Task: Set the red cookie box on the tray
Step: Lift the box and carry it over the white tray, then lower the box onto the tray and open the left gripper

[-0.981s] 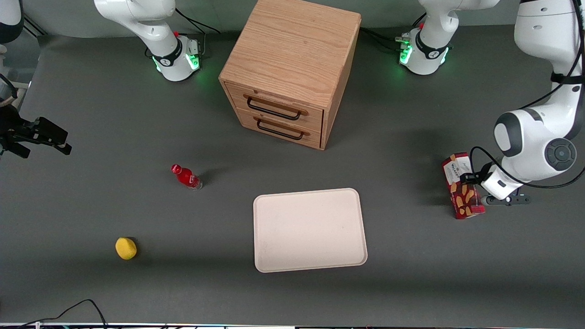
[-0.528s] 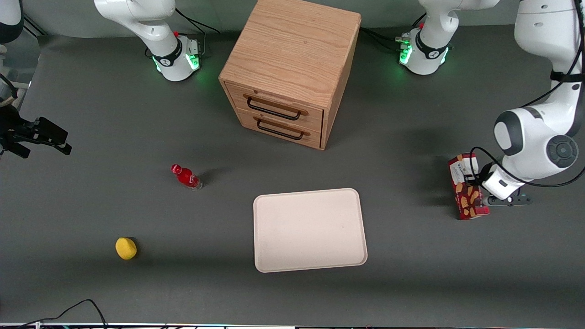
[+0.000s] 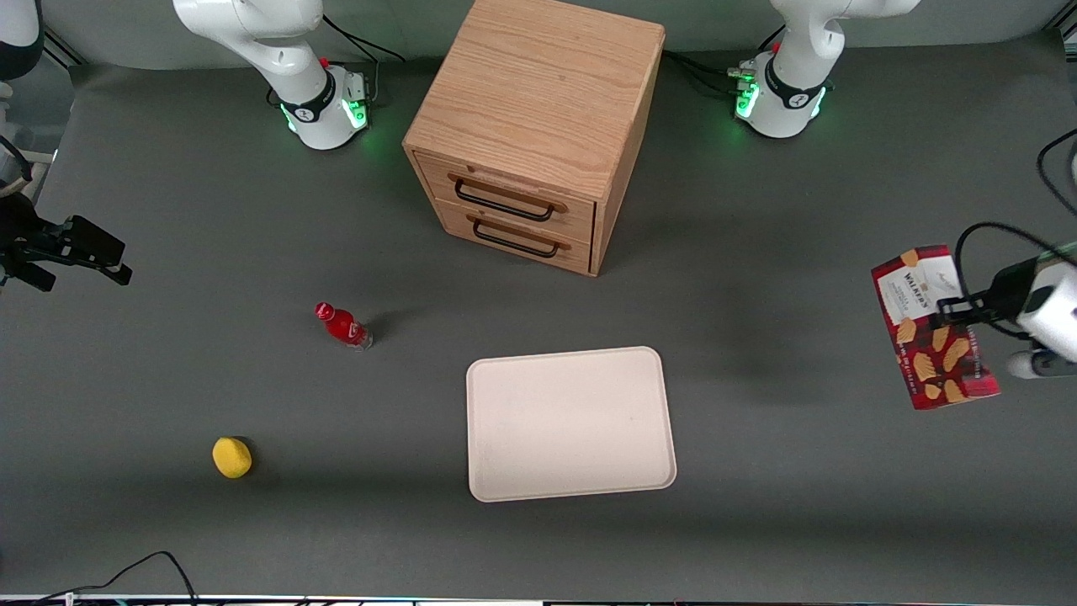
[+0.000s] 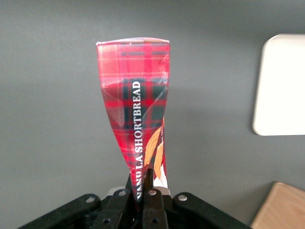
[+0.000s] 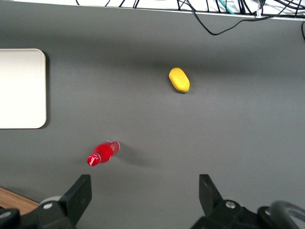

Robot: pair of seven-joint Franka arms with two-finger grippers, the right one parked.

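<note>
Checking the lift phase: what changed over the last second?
The gripper, shut on the cookie box, has raised it off the table and carried it toward the working arm's end, away from the tray. The box looks larger and more tilted in the front view; the wrist view shows it pinched at one end, hanging over bare table. Tray, bottle, lemon and drawer cabinet have not moved.

A wooden two-drawer cabinet with black handles stands near the middle of the desk's edge farthest from the front camera. A small red bottle stands upright on the open desk, and a yellow lemon-like object sits nearer the front edge, toward the parked arm's end.
</note>
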